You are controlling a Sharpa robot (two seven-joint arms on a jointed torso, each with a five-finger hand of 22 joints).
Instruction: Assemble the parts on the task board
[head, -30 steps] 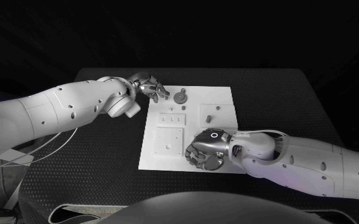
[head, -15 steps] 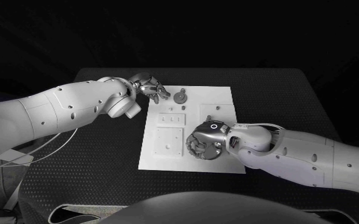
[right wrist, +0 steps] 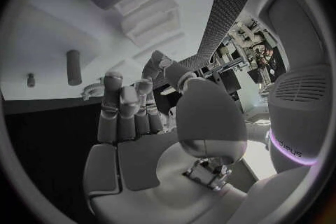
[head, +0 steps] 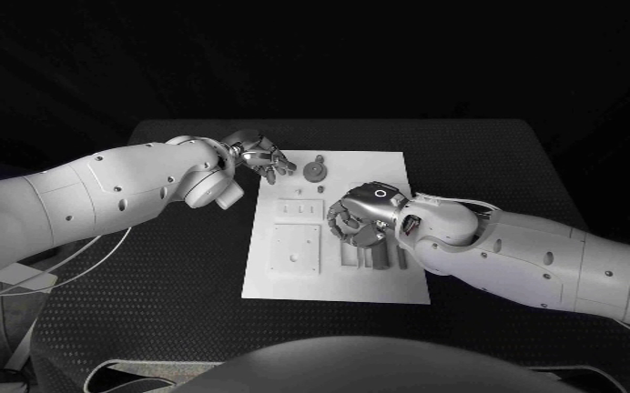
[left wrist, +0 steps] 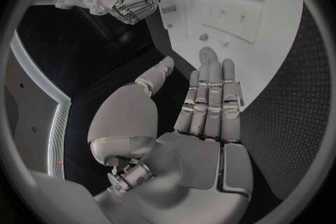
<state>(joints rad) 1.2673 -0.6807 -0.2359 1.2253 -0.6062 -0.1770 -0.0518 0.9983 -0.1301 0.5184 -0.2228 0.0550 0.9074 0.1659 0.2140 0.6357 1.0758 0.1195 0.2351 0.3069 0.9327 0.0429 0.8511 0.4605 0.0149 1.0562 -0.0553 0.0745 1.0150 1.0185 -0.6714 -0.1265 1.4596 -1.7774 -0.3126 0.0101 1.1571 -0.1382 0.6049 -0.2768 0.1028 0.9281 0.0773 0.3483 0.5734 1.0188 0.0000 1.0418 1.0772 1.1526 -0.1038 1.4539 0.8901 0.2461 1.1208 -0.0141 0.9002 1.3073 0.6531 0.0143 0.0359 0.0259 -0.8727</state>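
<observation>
The white task board (head: 329, 284) lies in the middle of the black table. A round grey part (head: 315, 171) sits near its far edge. Several long grey parts (head: 369, 256) lie side by side on its near right area. My right hand (head: 361, 220) hovers over the board's middle right, just beyond those parts; in the right wrist view its fingers (right wrist: 126, 106) are apart with nothing between them. My left hand (head: 264, 156) is at the board's far left corner, left of the round part, with its fingers (left wrist: 210, 95) stretched out flat and empty.
Recessed white blocks (head: 299, 209) stand on the board's left half. A grey peg (right wrist: 73, 59) and a smaller pin (right wrist: 30, 79) stick up from the board. Black table (head: 486, 166) surrounds the board on all sides.
My right hand has moved from the board's near right corner toward its middle, uncovering the long grey parts. The left hand has stayed in place.
</observation>
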